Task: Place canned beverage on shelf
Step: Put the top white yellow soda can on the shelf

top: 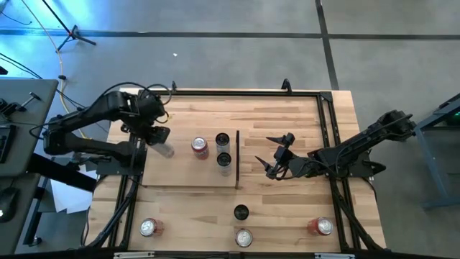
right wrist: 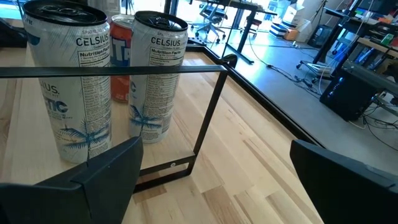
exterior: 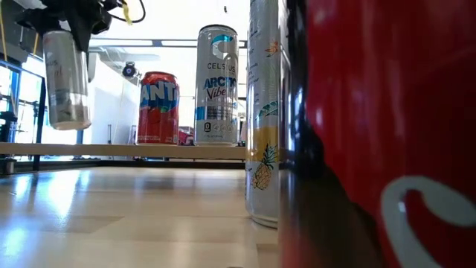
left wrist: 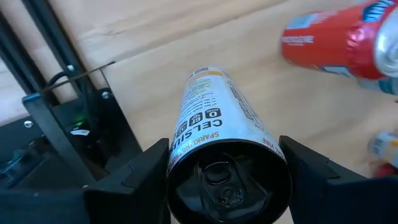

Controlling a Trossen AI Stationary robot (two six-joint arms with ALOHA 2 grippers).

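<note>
A: Where is the can?

B: The left hand (left wrist: 227, 180) clamps a slim white Celsius can (left wrist: 214, 124) by its dark top, lifted above the left end of the shelf (top: 183, 173), a flat pale-wood panel.

A: What stands on the panel?

B: A red Fanta can (top: 200, 147) and two tall Celsius cans (top: 223, 150), smooth metal cylinders.

A: And the other arm?

B: The right hand (top: 275, 155) hangs spread wide and empty over the worktop (top: 287, 115), just beyond the shelf's thin dark upright strip (top: 237, 158).
</note>
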